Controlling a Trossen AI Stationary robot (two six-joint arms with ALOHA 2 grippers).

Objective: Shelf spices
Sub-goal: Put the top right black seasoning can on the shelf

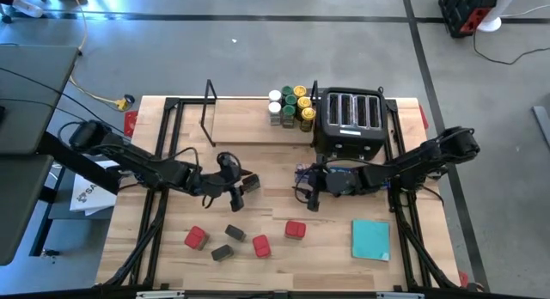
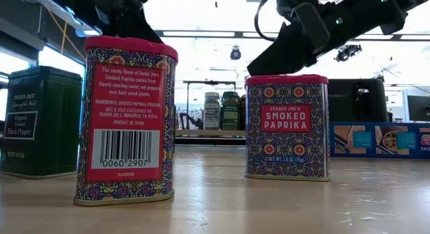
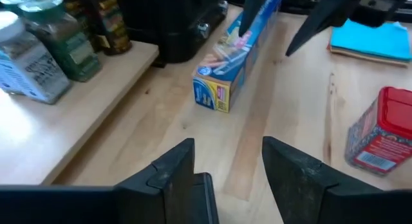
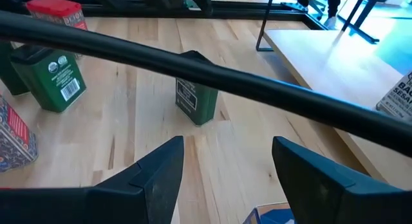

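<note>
Several round jars (image 1: 290, 106) with yellow, green and white lids stand on the light-wood shelf plank (image 1: 245, 123), next to its black wire upright (image 1: 209, 110). Red tins (image 1: 196, 239) (image 1: 261, 246) (image 1: 295, 230) and dark tins (image 1: 235, 233) (image 1: 222, 253) stand on the near half of the table. Another dark green tin (image 4: 196, 95) stands upright between the two grippers. My left gripper (image 3: 228, 159) hovers open at mid-table, beside that tin (image 1: 251, 183), whose dark top its wrist view shows. My right gripper (image 4: 228, 159) is open, near the toaster's front, pointing toward the tin.
A black four-slot toaster (image 1: 348, 123) sits at the shelf's right end. A long blue wrap box (image 3: 235, 53) lies on the table in front of it. A flat teal square (image 1: 369, 239) lies near right. A cable (image 4: 193, 73) crosses the right wrist view.
</note>
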